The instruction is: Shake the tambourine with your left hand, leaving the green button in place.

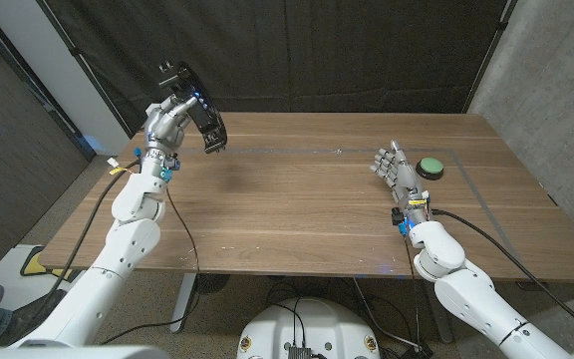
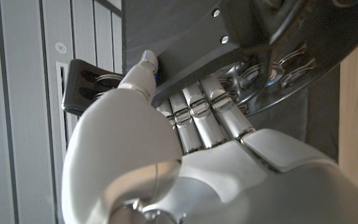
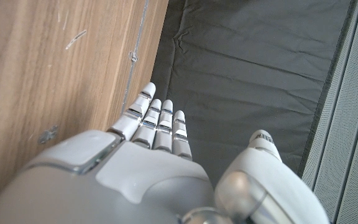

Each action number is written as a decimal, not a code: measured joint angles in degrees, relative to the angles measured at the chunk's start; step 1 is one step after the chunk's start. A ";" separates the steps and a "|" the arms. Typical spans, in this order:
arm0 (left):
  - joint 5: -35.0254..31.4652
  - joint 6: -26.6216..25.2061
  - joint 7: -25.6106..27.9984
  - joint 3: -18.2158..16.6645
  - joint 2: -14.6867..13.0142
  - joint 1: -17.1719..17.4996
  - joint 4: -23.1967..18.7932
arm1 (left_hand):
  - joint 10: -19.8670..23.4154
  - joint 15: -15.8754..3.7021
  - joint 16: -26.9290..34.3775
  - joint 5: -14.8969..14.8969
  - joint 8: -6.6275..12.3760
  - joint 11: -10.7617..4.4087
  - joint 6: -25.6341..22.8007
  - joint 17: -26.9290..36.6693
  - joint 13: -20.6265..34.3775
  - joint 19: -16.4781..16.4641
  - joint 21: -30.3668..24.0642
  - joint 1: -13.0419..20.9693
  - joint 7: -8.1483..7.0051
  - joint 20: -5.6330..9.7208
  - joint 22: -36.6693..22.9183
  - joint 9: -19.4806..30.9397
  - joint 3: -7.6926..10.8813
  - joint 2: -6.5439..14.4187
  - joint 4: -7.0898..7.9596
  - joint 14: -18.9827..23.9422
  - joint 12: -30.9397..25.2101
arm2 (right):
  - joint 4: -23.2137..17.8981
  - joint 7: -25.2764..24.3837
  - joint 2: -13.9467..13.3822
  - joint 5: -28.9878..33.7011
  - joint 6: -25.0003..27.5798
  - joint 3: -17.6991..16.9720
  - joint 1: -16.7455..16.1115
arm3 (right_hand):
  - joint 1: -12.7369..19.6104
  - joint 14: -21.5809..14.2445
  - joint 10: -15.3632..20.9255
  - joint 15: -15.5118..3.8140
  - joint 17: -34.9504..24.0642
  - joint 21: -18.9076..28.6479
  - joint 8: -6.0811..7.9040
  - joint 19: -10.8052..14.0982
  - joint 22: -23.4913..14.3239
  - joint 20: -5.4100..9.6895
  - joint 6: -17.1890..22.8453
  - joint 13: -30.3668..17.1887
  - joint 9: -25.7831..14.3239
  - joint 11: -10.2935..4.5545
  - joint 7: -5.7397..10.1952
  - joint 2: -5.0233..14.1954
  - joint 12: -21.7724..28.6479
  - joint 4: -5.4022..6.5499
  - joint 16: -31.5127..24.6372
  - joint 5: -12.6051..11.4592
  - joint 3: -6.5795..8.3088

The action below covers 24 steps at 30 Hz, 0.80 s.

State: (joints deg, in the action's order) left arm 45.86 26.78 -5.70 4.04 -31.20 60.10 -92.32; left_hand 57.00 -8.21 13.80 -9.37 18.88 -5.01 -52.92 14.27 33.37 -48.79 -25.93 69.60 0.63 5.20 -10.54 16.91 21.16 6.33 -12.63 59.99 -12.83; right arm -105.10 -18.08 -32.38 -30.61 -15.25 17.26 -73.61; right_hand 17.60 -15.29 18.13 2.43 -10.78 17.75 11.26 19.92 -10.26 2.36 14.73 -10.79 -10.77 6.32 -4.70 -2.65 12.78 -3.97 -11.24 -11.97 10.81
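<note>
Up above the brown wooden table [image 1: 297,199], the left hand [image 1: 170,112] is gripping the round black tambourine [image 1: 199,120] with curled fingers, likely shaking; the right hand [image 1: 395,170], fingers straight together, is leaving the green round button [image 1: 430,168] alone

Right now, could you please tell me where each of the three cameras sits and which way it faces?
Head view: fixed on the robot's head, looking down at the wooden table; both arms show, the left robot hand holding the tambourine aloft, the right robot hand beside the green button.
Left wrist view: on the left wrist, looking along that hand's palm at the tambourine it grips.
Right wrist view: on the right wrist, looking along the right hand's extended fingers over the table edge toward a dark curtain.
Shared: head and left wrist views both show the tambourine.
</note>
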 measured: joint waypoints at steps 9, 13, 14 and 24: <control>-16.19 -7.82 16.78 1.51 -4.90 1.15 -10.70 | 0.08 -0.22 -0.16 -0.19 -0.02 0.07 0.01 0.00 -0.01 0.42 0.00 -0.21 0.01 0.01 0.00 0.01 1.17 -0.21 1.02 -0.22 0.36 | 0.60 0.22 0.10 -0.37 -1.02 -0.30 -0.65 | 0.00 0.00 0.31 0.00 0.00 -0.38 0.00 0.00 0.00 0.00 0.00 0.00 0.00 -0.30 0.00 0.00 0.00 -0.07 0.00 0.00 -0.07; -22.42 -11.91 22.05 2.83 -6.32 1.07 -14.06 | 0.10 -0.22 -0.28 -0.19 -0.03 0.06 0.01 -0.01 -0.11 0.62 0.00 -0.21 0.01 -0.19 0.00 0.01 1.17 -0.21 1.02 -0.21 0.44 | 0.87 0.31 0.25 -0.48 -1.37 -0.40 -0.88 | 0.00 0.00 0.31 0.00 0.00 -0.38 0.00 0.00 0.00 0.00 0.00 0.00 0.00 -0.30 0.00 0.00 0.00 -0.07 0.00 0.00 -0.07; -25.04 -13.66 23.77 3.32 -6.71 0.93 -14.94 | 0.11 -0.33 -0.28 -0.19 -0.03 0.06 0.01 -0.01 -0.19 0.66 0.00 -0.21 0.01 -0.23 0.00 0.01 1.17 -0.20 1.02 -0.33 0.44 | 0.87 0.31 0.25 -0.48 -1.37 -0.40 -0.88 | 0.00 0.00 0.31 0.00 0.00 -0.38 0.00 0.00 0.00 0.00 0.00 0.00 0.00 -0.30 0.00 0.00 0.00 -0.07 0.00 0.00 -0.07; -45.01 -25.93 31.96 9.61 -9.72 -1.42 -20.82 | -0.11 -0.62 -0.29 -0.15 -0.08 -0.36 0.02 -0.06 -0.20 1.24 0.00 -0.21 0.02 0.22 0.00 -0.19 1.17 -0.20 1.03 -0.62 0.46 | 1.54 0.54 0.70 -0.72 -2.35 -0.45 -1.22 | 0.00 0.00 0.31 0.00 0.00 -0.62 0.00 0.22 0.00 -0.22 0.00 0.00 0.00 -0.30 0.00 0.00 0.00 -0.07 0.00 0.00 -0.07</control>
State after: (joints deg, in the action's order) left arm 0.85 0.86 26.27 13.64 -40.92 58.68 -113.14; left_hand 56.89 -8.83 13.51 -9.52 18.80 -5.37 -52.90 14.21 33.17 -47.55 -25.93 69.39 0.65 5.42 -10.54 16.73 22.32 6.13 -11.60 59.37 -12.37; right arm -103.56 -17.53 -31.68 -31.33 -17.60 16.81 -74.83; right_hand 17.60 -15.28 18.44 2.43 -10.78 17.13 11.26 20.14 -10.26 2.14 14.73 -10.79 -10.77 6.01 -4.70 -2.65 12.78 -4.03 -11.24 -11.97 10.75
